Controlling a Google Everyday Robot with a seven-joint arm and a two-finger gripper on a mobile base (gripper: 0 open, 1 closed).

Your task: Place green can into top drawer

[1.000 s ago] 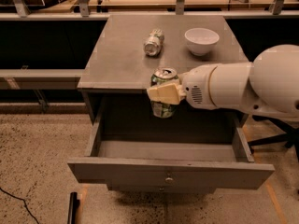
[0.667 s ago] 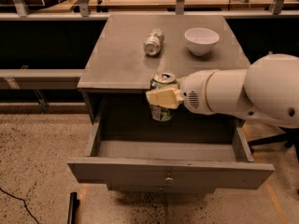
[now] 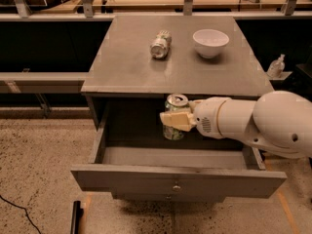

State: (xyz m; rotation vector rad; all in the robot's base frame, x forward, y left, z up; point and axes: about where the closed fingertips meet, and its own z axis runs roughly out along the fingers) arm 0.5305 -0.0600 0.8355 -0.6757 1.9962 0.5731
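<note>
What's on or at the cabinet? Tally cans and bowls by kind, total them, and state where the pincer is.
Cans: 2 (green can gripped in the pincer over the open top drawer; silver can lying on the cabinet top)
Bowls: 1 (white bowl)
Total: 3

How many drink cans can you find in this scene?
2. The green can is held upright by the gripper over the open top drawer; a second can lies on the cabinet top, left of the bowl.
</note>
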